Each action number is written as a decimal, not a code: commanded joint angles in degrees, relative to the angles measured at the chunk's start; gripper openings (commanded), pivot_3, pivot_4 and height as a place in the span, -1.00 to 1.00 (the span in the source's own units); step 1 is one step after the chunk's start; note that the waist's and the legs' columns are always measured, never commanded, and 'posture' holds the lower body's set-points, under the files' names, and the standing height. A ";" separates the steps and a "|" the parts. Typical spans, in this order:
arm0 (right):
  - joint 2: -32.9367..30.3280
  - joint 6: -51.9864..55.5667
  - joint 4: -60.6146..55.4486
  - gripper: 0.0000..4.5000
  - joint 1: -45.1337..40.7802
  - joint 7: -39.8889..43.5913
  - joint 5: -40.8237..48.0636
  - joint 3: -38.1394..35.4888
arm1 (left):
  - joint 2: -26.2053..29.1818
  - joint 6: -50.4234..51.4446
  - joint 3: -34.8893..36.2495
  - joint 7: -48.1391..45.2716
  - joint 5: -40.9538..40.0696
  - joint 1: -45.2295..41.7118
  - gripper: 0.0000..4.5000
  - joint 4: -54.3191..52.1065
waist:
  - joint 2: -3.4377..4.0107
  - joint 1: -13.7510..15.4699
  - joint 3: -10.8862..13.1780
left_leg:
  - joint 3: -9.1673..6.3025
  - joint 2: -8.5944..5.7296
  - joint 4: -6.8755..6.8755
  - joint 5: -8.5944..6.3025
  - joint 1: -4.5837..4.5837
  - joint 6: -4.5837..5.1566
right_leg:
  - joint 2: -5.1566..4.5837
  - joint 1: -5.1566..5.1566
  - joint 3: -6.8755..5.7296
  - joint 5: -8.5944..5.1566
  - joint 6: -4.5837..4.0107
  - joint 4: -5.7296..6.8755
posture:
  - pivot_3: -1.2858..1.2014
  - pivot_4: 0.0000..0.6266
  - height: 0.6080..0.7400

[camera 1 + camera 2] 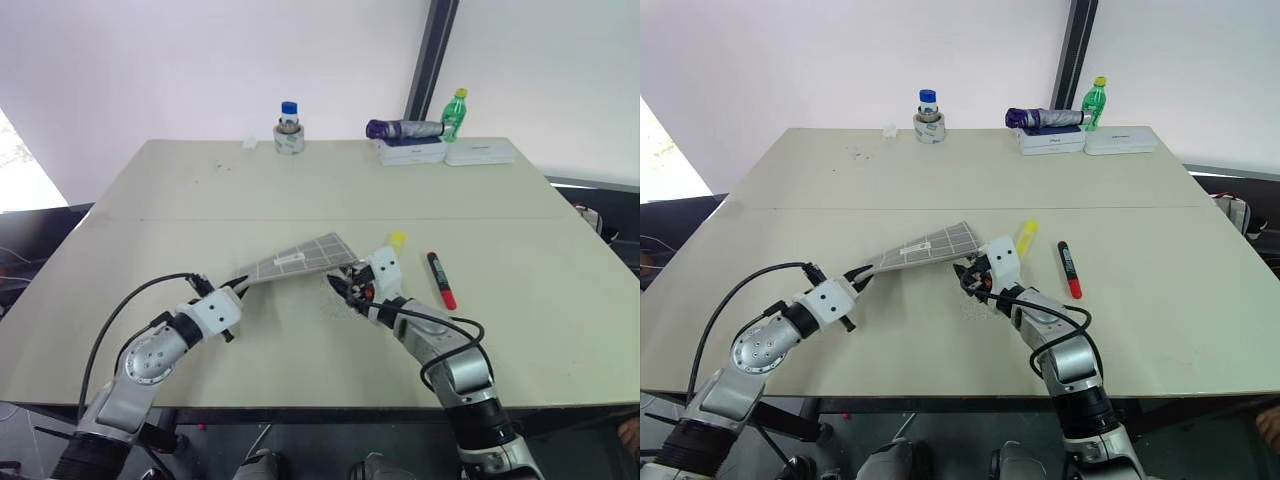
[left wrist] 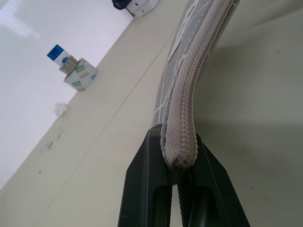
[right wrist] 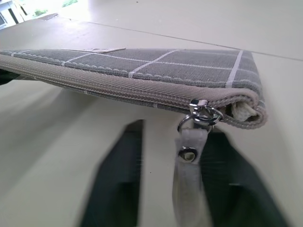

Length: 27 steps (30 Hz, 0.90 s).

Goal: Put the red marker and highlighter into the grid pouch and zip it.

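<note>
A broad beige table (image 1: pixel 300 200) stands before a plain white wall (image 1: pixel 200 60). A dark upright post (image 1: pixel 432 50) rises at about 1 o'clock. At the table's far edge, toward 12 o'clock, sit a blue-capped jar (image 1: pixel 289 128), white boxes (image 1: pixel 445 152), a folded purple umbrella (image 1: pixel 403 128) and a green bottle (image 1: pixel 455 114). Bright daylight enters at 9 o'clock.

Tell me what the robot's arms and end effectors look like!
Both arms are silvery grey metal with round joints and white wrist blocks. Loose black cables loop along each arm. The left end effector and right end effector each have two flat black fingers.
</note>
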 commanded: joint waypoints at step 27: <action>0.36 -12.92 3.44 -0.99 -11.35 13.84 -10.85 18.10 | -6.64 2.42 -4.60 -0.18 5.56 -5.71 -1.00 -3.54 | -0.03 0.03 0.00 | 0.02 0.00 -0.04 0.00 -0.02 0.01 | 0.01 -0.02 -0.01 0.00 0.00 -0.06 | 0.03 -0.52 0.97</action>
